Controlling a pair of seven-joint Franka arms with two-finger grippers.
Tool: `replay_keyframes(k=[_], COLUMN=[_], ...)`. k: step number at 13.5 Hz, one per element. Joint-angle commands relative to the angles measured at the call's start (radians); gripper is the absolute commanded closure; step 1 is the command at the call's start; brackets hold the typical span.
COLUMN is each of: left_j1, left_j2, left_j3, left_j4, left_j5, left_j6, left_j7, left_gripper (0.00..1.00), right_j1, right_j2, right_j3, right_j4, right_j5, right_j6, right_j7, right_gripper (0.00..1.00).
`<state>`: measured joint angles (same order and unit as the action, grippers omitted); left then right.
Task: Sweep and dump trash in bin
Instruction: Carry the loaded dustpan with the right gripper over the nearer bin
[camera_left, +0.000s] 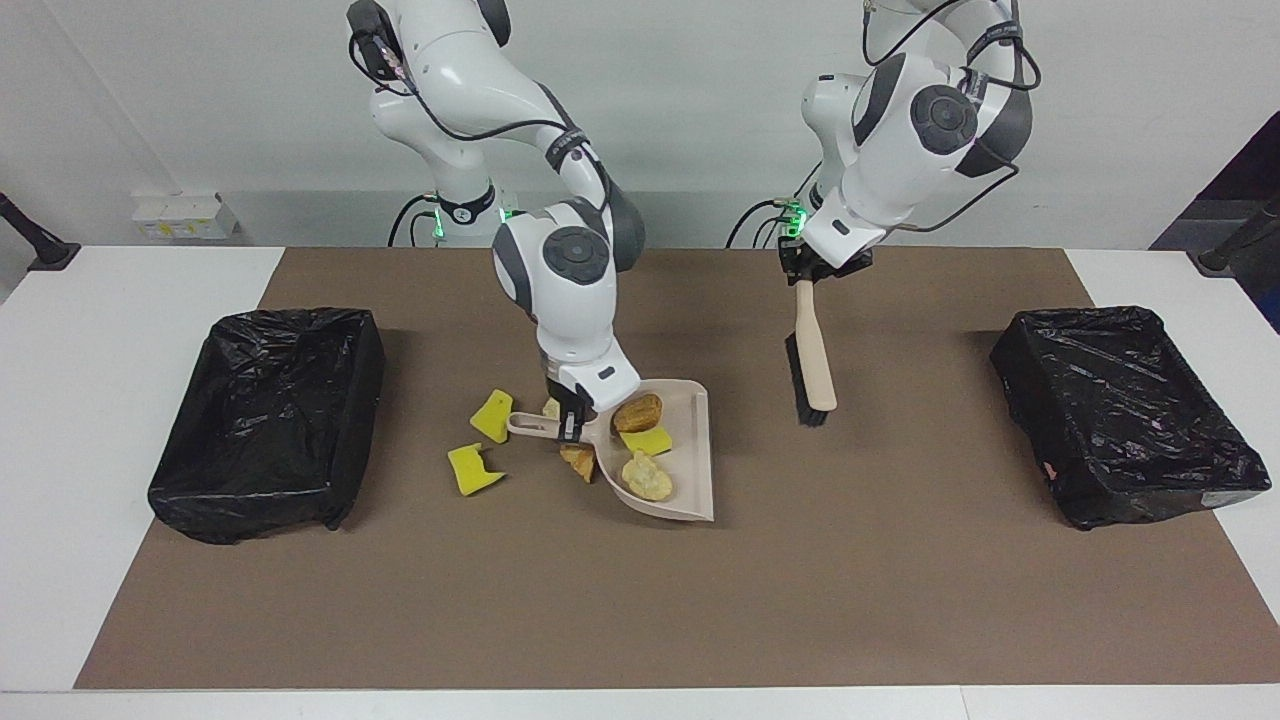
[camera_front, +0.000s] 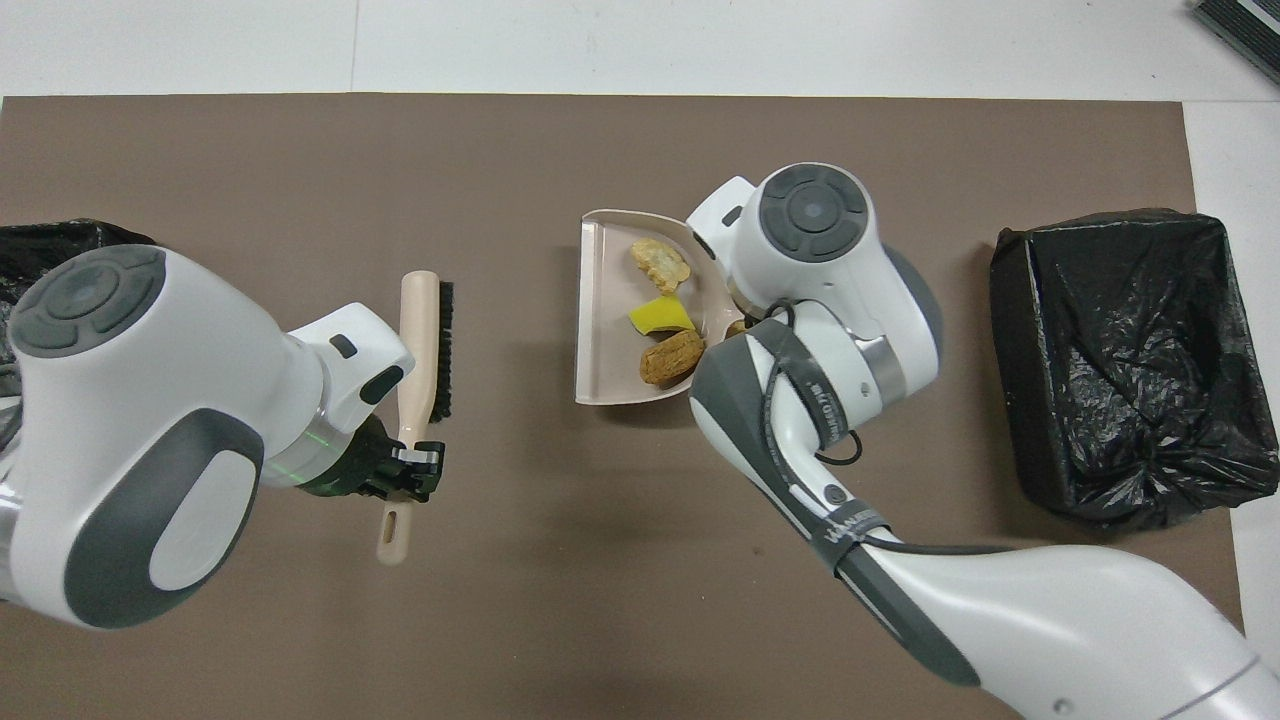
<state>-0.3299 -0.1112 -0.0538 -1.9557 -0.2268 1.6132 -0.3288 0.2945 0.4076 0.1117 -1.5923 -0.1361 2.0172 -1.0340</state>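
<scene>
We see a white table (camera_left: 120, 300) covered across most of its top by a large brown paper-like mat (camera_left: 640, 600). On the mat, at each end, sits a rectangular bin lined with crinkled black plastic: one toward the right arm's end (camera_left: 270, 420), one toward the left arm's end (camera_left: 1125, 410). Near the middle lie two bright yellow sponge chunks (camera_left: 493, 415) (camera_left: 472, 470), side by side, and just beside them a golden-brown bread-like lump (camera_left: 578, 462), partly hidden. We also see a small white box (camera_left: 180, 215) at the table's edge nearest the robots.
</scene>
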Motion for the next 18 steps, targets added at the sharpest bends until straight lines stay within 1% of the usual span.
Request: replay_keyframes(k=[1, 2, 3, 4, 7, 9, 11, 12, 13, 15, 16, 18], left_j1=[-0.021, -0.053, -0.084, -0.127, -0.239, -0.316, -0.400, -0.425, -0.437, -0.454, -0.483, -0.502], left_j2=[-0.085, -0.115, -0.152, -0.169, -0.162, -0.142, -0.149, -0.157, -0.157, -0.142, -0.137, -0.134], left_j3=[-0.020, -0.021, -0.021, -0.021, -0.021, -0.021, -0.021, -0.021, -0.021, -0.021, -0.021, -0.021], left_j4=[-0.115, -0.158, -0.214, -0.253, -0.304, -0.348, -0.449, -0.484, -0.497, -0.508, -0.526, -0.546], left_j5=[0.012, 0.011, 0.010, 0.010, 0.010, 0.010, 0.010, 0.010, 0.010, 0.010, 0.010, 0.010], left_j6=[0.011, 0.034, 0.086, 0.140, 0.240, 0.269, 0.379, 0.408, 0.418, 0.464, 0.500, 0.536], left_j7=[-0.114, -0.127, -0.175, -0.206, -0.216, -0.245, -0.298, -0.305, -0.323, -0.373, -0.412, -0.429], left_gripper=[1.00, 1.00, 1.00, 1.00, 1.00, 1.00, 1.00, 1.00, 1.00, 1.00, 1.00, 1.00], right_j1=[-0.086, -0.118, -0.158, -0.202, -0.331, -0.426, -0.538, -0.605, -0.651, -0.702, -0.725, -0.739], right_j2=[-0.172, -0.205, -0.229, -0.251, -0.317, -0.337, -0.358, -0.359, -0.359, -0.363, -0.363, -0.363], right_j3=[0.014, 0.016, 0.016, 0.014, 0.014, 0.014, 0.010, 0.009, 0.008, 0.003, 0.002, 0.003], right_j4=[-0.136, -0.147, -0.147, -0.147, -0.147, -0.147, -0.146, -0.143, -0.141, -0.144, -0.146, -0.155], right_j5=[0.044, 0.046, 0.052, 0.082, 0.099, 0.101, 0.115, 0.121, 0.121, 0.098, 0.073, -0.043], right_j6=[-0.040, -0.067, -0.095, -0.113, -0.170, -0.199, -0.222, -0.221, -0.216, -0.193, -0.175, -0.160], right_j7=[-0.077, -0.099, -0.157, -0.207, -0.335, -0.443, -0.547, -0.596, -0.650, -0.730, -0.736, -0.724], right_gripper=[1.00, 1.00, 1.00, 1.00, 1.00, 1.00, 1.00, 1.00, 1.00, 1.00, 1.00, 1.00])
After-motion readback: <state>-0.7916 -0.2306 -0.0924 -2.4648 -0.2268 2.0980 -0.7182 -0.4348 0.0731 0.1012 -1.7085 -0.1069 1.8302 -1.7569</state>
